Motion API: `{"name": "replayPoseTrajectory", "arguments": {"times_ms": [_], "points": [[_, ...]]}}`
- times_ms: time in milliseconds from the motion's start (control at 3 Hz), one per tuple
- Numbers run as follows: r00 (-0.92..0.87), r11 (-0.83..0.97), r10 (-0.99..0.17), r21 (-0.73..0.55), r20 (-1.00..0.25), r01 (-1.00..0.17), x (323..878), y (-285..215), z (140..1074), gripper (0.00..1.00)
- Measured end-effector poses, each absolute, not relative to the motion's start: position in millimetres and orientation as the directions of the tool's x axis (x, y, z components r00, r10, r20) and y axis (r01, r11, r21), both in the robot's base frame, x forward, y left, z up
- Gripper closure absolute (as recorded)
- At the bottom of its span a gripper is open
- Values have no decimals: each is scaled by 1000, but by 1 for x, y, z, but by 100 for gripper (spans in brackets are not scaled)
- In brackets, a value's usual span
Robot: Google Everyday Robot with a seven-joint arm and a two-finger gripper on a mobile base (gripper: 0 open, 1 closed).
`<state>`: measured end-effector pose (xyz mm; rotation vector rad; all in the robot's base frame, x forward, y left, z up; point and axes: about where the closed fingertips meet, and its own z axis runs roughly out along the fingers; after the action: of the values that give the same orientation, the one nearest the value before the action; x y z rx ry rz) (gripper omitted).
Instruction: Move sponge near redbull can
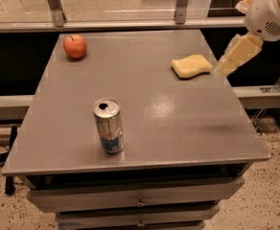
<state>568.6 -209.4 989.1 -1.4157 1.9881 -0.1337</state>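
Note:
The pale yellow sponge [192,65] lies flat on the grey table [145,109] near its far right edge. The redbull can [108,125] stands upright near the table's front, left of centre, with its pull-tab top showing. My gripper [231,60] hangs from the white arm at the upper right. It is just to the right of the sponge, slightly above it, over the table's right edge. It holds nothing that I can see.
A red apple [75,46] sits at the table's far left corner. A metal rail with posts [130,24] runs behind the table. Drawers [140,202] are under the tabletop. Speckled floor lies on both sides.

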Motion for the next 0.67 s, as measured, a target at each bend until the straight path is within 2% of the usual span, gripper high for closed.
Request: {"name": "replayPoseTrajectory", "arguments": {"times_ms": [667], "points": [[-218, 552, -739, -386, -638, -739, 656, -203, 933, 0]]}}
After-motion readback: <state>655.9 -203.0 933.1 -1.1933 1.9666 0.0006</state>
